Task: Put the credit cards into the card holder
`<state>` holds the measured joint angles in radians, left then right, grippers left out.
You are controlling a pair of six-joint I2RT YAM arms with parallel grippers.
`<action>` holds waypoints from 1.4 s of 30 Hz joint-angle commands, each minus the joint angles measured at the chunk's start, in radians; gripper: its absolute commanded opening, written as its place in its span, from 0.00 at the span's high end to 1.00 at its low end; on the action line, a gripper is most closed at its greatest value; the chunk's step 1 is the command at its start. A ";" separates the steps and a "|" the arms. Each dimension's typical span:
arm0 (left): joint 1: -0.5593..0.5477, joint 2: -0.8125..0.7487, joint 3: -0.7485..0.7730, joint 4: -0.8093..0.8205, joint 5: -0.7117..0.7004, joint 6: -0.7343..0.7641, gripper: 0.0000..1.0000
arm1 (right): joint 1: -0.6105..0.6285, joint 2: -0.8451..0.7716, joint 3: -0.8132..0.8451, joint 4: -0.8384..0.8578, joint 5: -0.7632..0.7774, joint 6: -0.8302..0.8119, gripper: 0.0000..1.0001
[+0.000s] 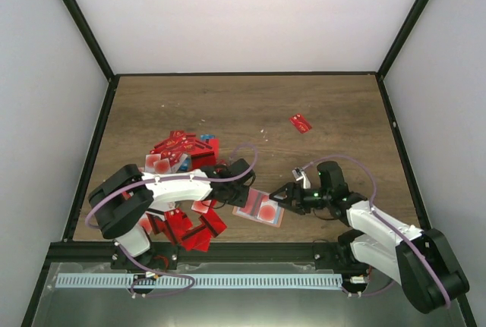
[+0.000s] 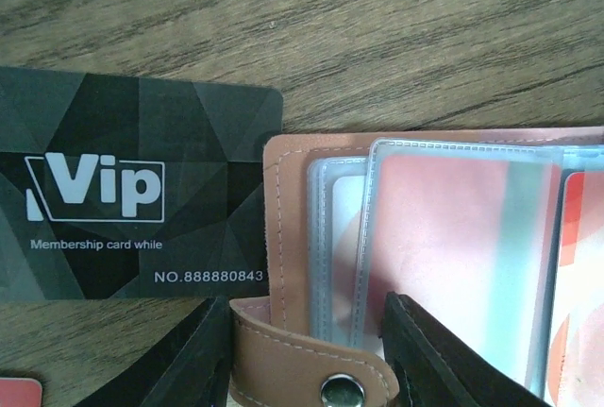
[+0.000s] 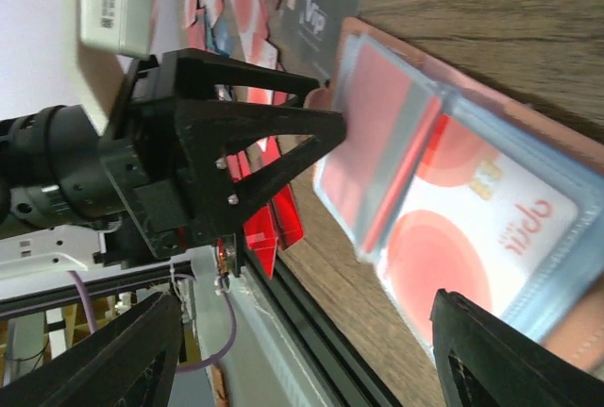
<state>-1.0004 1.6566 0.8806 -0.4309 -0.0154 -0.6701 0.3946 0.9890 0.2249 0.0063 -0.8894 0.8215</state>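
The card holder (image 1: 258, 207) lies open near the table's front, tan with clear sleeves holding pink-red and white cards. In the left wrist view its tan edge (image 2: 283, 218) and snap strap sit between my fingers. My left gripper (image 1: 241, 190) (image 2: 307, 360) is part open, its fingers on both sides of the strap. A black Vip card (image 2: 132, 199) lies touching the holder's left edge. My right gripper (image 1: 282, 196) (image 3: 311, 369) is open and empty at the holder's right side, over its sleeves (image 3: 453, 190). The credit cards (image 1: 178, 152), mostly red, are piled to the left.
More red cards (image 1: 190, 228) lie by the left arm's base. One red card (image 1: 301, 123) lies alone at the back right. The black frame rail (image 1: 250, 247) runs along the front edge. The left gripper's body (image 3: 189, 143) is close in front of the right wrist camera.
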 commanded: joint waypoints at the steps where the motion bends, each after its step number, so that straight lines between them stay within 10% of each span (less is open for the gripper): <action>1: -0.003 0.046 -0.042 0.017 0.031 -0.003 0.55 | -0.003 -0.012 0.001 0.076 -0.064 0.033 0.26; 11: -0.013 -0.038 -0.018 -0.084 -0.058 -0.023 0.56 | -0.003 -0.078 0.120 -0.319 0.355 -0.141 0.26; 42: -0.070 -0.001 -0.056 0.009 0.018 -0.004 0.67 | -0.003 0.065 -0.009 0.097 0.046 -0.018 0.27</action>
<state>-1.0657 1.6375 0.8715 -0.4435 -0.0284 -0.6731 0.3931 1.0977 0.2207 0.0315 -0.7288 0.7734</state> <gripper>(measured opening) 0.331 0.732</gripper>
